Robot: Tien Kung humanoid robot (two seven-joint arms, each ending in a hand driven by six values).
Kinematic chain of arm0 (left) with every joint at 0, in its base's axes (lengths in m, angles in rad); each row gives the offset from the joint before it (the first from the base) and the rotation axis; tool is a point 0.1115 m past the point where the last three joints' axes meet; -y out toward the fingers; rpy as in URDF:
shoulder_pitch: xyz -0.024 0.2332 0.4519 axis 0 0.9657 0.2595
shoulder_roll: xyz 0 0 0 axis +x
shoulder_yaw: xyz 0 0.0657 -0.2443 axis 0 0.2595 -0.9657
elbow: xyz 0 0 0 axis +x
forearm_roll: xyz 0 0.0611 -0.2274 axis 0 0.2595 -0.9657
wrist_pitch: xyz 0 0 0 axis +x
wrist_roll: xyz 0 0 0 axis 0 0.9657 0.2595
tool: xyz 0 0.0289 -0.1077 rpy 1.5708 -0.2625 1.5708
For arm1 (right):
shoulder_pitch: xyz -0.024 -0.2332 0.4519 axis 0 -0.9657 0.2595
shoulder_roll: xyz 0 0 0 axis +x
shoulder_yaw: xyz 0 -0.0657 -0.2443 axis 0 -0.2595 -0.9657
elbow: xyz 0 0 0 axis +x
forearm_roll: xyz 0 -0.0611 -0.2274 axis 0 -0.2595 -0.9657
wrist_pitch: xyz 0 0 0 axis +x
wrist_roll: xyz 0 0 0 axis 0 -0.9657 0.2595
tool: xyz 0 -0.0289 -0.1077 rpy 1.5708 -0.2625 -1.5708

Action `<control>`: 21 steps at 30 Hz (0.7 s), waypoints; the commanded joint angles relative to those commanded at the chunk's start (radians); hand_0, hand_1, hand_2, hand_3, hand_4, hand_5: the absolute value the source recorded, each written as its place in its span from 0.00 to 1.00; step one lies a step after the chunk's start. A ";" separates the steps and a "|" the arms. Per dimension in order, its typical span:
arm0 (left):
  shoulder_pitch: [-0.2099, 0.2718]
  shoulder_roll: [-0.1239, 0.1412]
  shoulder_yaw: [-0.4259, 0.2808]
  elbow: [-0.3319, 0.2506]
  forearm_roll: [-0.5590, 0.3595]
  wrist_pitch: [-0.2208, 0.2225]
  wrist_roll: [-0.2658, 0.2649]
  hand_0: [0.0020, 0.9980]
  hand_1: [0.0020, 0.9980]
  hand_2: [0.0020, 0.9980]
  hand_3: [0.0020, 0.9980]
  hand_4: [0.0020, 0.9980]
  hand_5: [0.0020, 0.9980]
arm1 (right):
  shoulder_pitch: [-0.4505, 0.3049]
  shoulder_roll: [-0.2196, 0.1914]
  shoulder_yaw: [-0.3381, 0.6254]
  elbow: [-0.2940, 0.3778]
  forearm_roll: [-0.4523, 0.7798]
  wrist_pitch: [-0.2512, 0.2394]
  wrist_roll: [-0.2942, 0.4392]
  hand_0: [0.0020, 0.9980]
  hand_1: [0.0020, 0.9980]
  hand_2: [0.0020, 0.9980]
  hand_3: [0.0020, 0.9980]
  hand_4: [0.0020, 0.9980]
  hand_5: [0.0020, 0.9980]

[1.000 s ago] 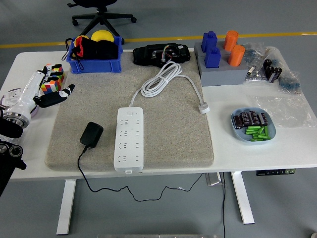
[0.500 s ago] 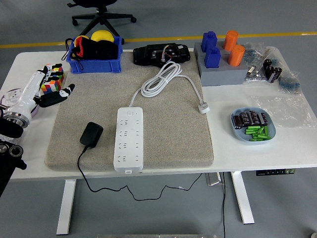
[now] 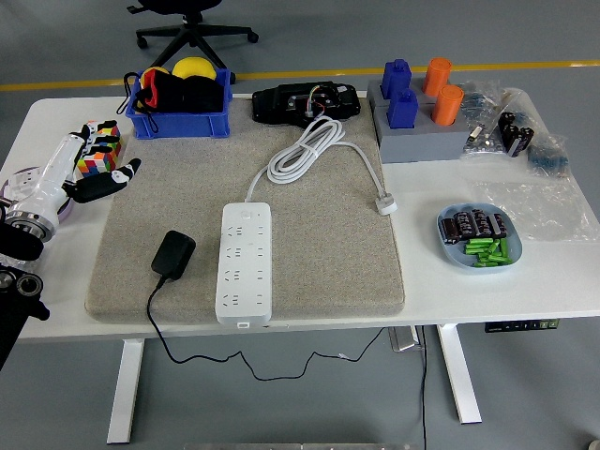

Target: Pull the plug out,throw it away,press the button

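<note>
A white power strip (image 3: 245,262) lies lengthwise on the beige mat (image 3: 328,244), its white cord (image 3: 305,150) coiled behind it and ending in a white plug (image 3: 385,203). A black adapter plug (image 3: 173,254) lies on the mat just left of the strip, not in any socket; its black cable runs off the table's front edge. My left hand (image 3: 98,164) hovers at the mat's far-left edge, fingers spread and holding nothing, well away from the adapter. My right hand is out of the picture.
A colourful cube (image 3: 99,150) sits right behind my left hand. A blue bin (image 3: 179,103) and a black device (image 3: 305,101) stand at the back. A grey block with blue and orange pegs (image 3: 417,112) and a blue dish of batteries (image 3: 479,235) are on the right.
</note>
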 joint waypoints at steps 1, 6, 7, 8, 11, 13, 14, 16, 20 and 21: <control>0.000 0.000 0.001 0.000 0.000 0.000 0.000 0.83 0.77 0.79 0.86 0.73 0.30 | 0.000 -0.001 -0.002 0.000 0.001 0.000 0.000 0.70 0.68 0.66 0.62 0.71 0.49; -0.001 0.002 0.003 0.000 0.000 -0.001 0.001 0.83 0.77 0.79 0.86 0.73 0.29 | -0.001 -0.002 -0.006 -0.001 0.003 0.000 0.000 0.70 0.68 0.66 0.62 0.71 0.49; -0.001 0.002 0.002 0.000 -0.001 0.000 0.001 0.83 0.77 0.79 0.86 0.73 0.29 | -0.001 -0.003 -0.007 -0.001 0.002 0.000 0.000 0.70 0.68 0.66 0.62 0.71 0.49; -0.001 0.001 0.002 0.000 -0.001 0.000 0.001 0.83 0.77 0.79 0.86 0.73 0.29 | -0.001 -0.003 -0.008 0.000 0.002 0.000 0.000 0.70 0.68 0.66 0.62 0.71 0.49; -0.001 0.002 0.004 -0.001 -0.002 -0.002 0.003 0.83 0.77 0.79 0.86 0.73 0.29 | 0.001 -0.003 -0.007 0.000 0.002 0.000 0.000 0.70 0.68 0.66 0.62 0.71 0.49; -0.001 0.002 0.007 0.000 -0.002 -0.005 0.006 0.83 0.77 0.79 0.86 0.73 0.29 | 0.000 -0.003 -0.008 0.001 0.002 0.001 0.000 0.70 0.68 0.66 0.62 0.71 0.49; 0.000 0.002 0.007 0.000 -0.002 -0.005 0.006 0.83 0.77 0.79 0.86 0.73 0.29 | 0.000 -0.003 -0.007 0.001 0.002 0.001 0.000 0.70 0.68 0.66 0.62 0.71 0.49; 0.001 0.001 0.008 0.001 -0.002 -0.005 0.006 0.83 0.77 0.79 0.86 0.73 0.29 | -0.001 -0.003 -0.005 0.001 0.002 0.001 0.000 0.70 0.68 0.66 0.62 0.71 0.49; 0.002 0.000 0.007 0.000 -0.002 -0.005 0.007 0.83 0.77 0.79 0.86 0.73 0.29 | -0.004 -0.001 -0.003 0.000 0.000 0.000 0.000 0.70 0.68 0.66 0.62 0.71 0.49; 0.002 0.000 0.006 0.000 -0.002 -0.005 0.007 0.83 0.77 0.79 0.86 0.73 0.29 | -0.004 0.000 -0.002 -0.001 0.000 0.000 0.000 0.70 0.68 0.66 0.62 0.71 0.49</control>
